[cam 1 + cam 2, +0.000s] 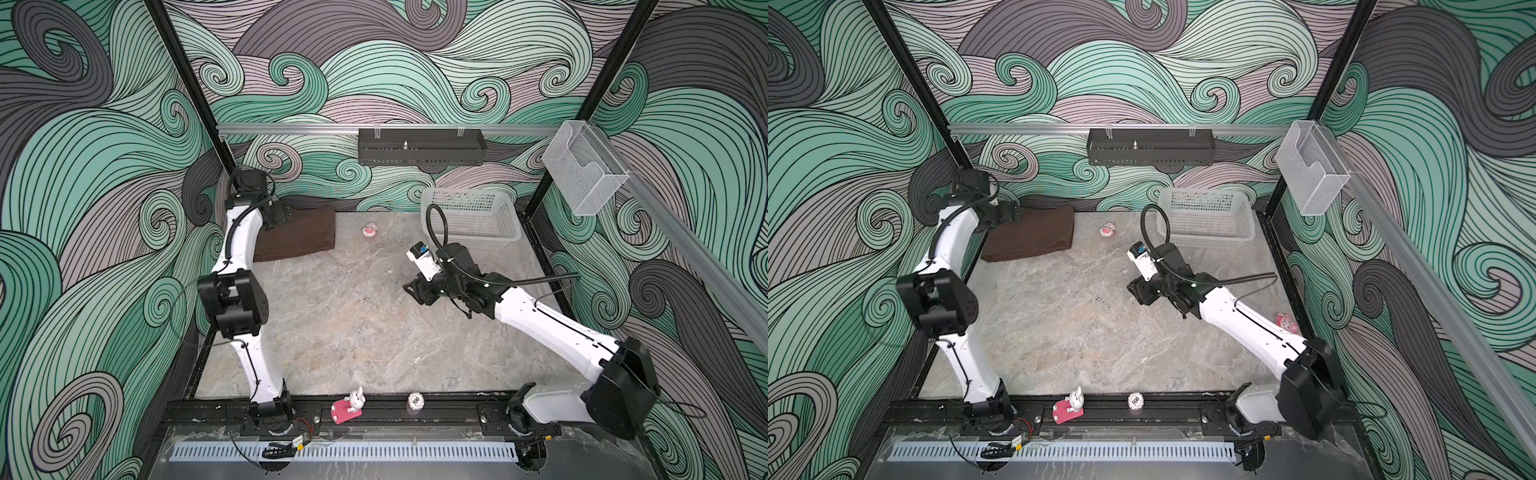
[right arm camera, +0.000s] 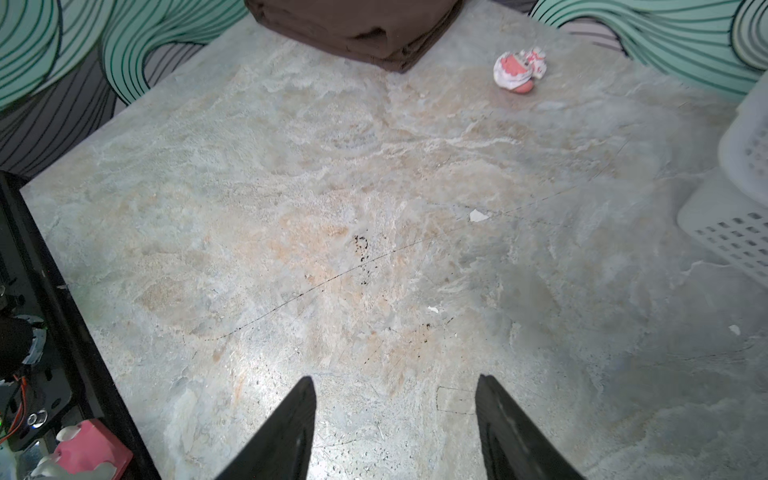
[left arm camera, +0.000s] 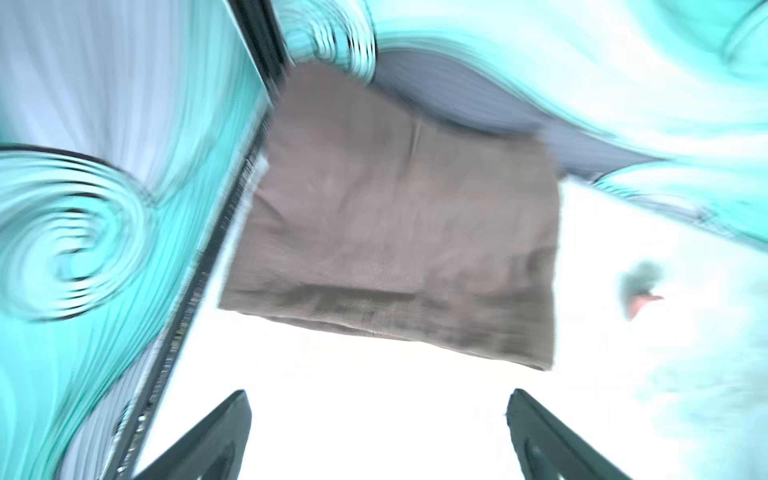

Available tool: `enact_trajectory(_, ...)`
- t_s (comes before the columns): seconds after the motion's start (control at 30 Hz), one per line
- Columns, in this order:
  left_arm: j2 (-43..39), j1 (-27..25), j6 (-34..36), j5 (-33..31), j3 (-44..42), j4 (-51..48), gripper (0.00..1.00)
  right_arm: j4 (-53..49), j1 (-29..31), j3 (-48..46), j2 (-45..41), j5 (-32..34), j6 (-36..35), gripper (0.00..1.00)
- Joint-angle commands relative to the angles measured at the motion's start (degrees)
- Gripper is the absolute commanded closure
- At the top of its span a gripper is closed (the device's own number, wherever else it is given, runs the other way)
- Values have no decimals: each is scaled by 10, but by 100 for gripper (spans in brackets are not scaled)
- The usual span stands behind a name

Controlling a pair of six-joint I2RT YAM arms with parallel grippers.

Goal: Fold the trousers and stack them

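Pink rabbit figure (image 1: 351, 405) stood at lower edge, right gripper (image 2: 395, 378) hung with jaws apart, empty, left gripper (image 3: 378, 395) gaped empty by folded trousers (image 1: 303, 239) at upper left, long axis running left-right, basket (image 1: 469, 220) upper right

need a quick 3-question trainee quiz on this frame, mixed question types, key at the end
1. True or false: the dark brown folded cloth trousers lie inside the white plastic mesh basket.
2. Multiple choice: the right gripper is A) shut on the trousers; B) jaws apart, holding nothing, over the bare marble-look tabletop; C) down inside the basket.
3. Fill in: the small pink-and-white toy sits on the tabletop between the trousers and the ____.

Key
1. False: they lie folded on the tabletop at its far left corner.
2. B
3. basket
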Motion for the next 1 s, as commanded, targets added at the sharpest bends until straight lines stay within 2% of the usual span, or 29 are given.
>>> enact_trajectory(0.0, -118, 5, -40, -27, -139, 98, 1, 61, -15, -37, -35, 20, -10, 37)
enact_trajectory(0.13, -295, 5, -74, -59, -358, 250, 1, 118, -34, -85, -75, 73, -6, 35)
enact_trajectory(0.23, -380, 5, -98, -79, -473, 314, 1, 152, -59, -115, -103, 119, 3, 33)
enact_trajectory(0.3, -412, 6, -109, -90, -515, 321, 1, 178, -80, -138, -119, 145, 6, 31)
enact_trajectory(0.43, -453, 6, -142, -123, -572, 318, 2, 248, -127, -202, -142, 225, 7, 21)
enact_trajectory(0.6, -489, 6, -142, -133, -641, 337, 1, 336, -192, -280, -137, 299, 28, 10)
enact_trajectory(0.83, -505, 7, -138, -149, -738, 398, 1, 419, -295, -327, -71, 325, 34, 4)
enact_trajectory(0.97, -498, 8, -133, -162, -775, 440, 1, 460, -319, -346, -33, 305, 46, 1)
